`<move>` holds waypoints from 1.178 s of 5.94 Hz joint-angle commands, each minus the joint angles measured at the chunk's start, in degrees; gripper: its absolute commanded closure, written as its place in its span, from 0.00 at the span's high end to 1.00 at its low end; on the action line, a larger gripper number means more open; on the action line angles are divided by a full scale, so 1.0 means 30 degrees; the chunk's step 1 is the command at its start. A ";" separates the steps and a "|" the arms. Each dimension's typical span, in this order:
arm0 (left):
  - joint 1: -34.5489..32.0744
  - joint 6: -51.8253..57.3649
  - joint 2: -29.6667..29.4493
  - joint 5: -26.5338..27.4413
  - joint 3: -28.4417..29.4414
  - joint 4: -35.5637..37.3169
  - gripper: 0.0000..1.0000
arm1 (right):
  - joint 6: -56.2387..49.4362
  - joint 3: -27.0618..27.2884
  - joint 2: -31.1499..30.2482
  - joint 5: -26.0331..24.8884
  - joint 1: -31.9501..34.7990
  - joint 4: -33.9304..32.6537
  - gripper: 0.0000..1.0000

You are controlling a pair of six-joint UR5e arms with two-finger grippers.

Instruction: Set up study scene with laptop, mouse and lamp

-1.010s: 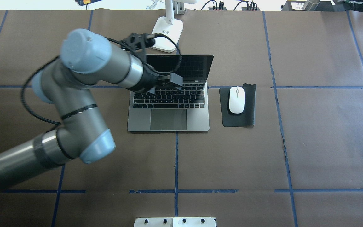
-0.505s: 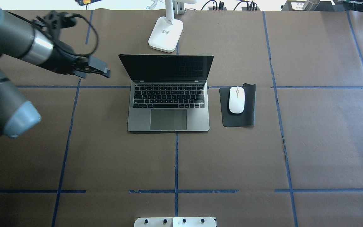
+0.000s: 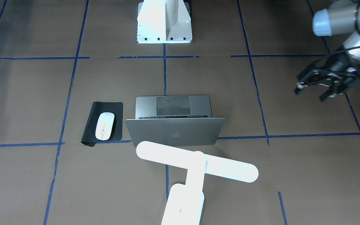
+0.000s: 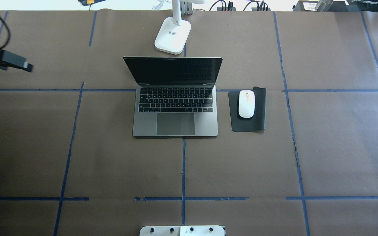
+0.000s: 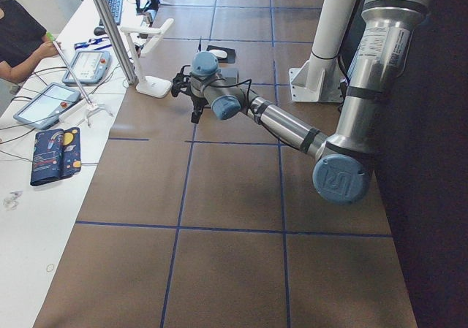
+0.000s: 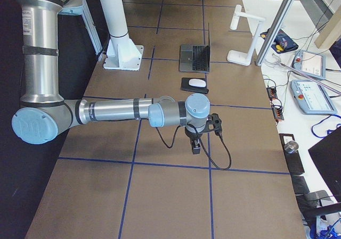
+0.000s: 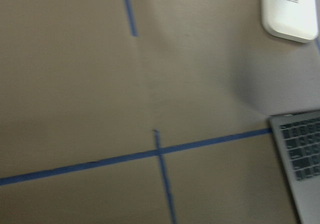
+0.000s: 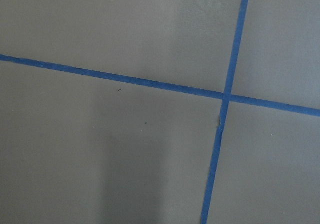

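The grey laptop (image 4: pixel 176 123) stands open at mid-table, its apple-logo lid (image 3: pixel 175 132) facing the front camera. The white mouse (image 4: pixel 246 104) lies on a black pad (image 4: pixel 258 123) to the laptop's right. Behind the laptop stands the white lamp (image 3: pixel 195 162), its base (image 4: pixel 172 36) near the far edge. My left gripper (image 3: pixel 310 95) hovers open and empty far to the laptop's left, showing at the overhead view's left edge (image 4: pixel 21 64). My right gripper (image 6: pixel 195 146) shows only in the exterior right view, over bare table; it is open and empty.
The white robot pedestal (image 3: pixel 164 22) is bolted at the near table edge. A side bench holds tablets (image 5: pixel 44 105) with a person's arm (image 5: pixel 22 43) over it. A metal post (image 5: pixel 110 28) rises beside the lamp. Blue tape lines grid the brown tabletop (image 4: pixel 340 147).
My left arm has swung from above the laptop's keyboard away to the left edge of the overhead view. The laptop, mouse and lamp have not moved.
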 commanded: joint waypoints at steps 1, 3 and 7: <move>-0.3613 0.8613 0.2674 -0.1176 0.0909 0.1726 0.99 | -0.0011 -0.0144 -0.0100 -0.0016 -0.0004 -0.0041 1.00; -0.5934 1.4205 0.2804 -0.1179 0.3046 0.4420 0.99 | -0.0011 -0.0378 -0.0100 -0.0104 0.0576 -0.0041 1.00; -0.6439 1.5052 0.2628 -0.1062 0.2212 0.9823 1.00 | -0.1437 0.0704 -0.1153 0.0189 0.0643 -0.1318 1.00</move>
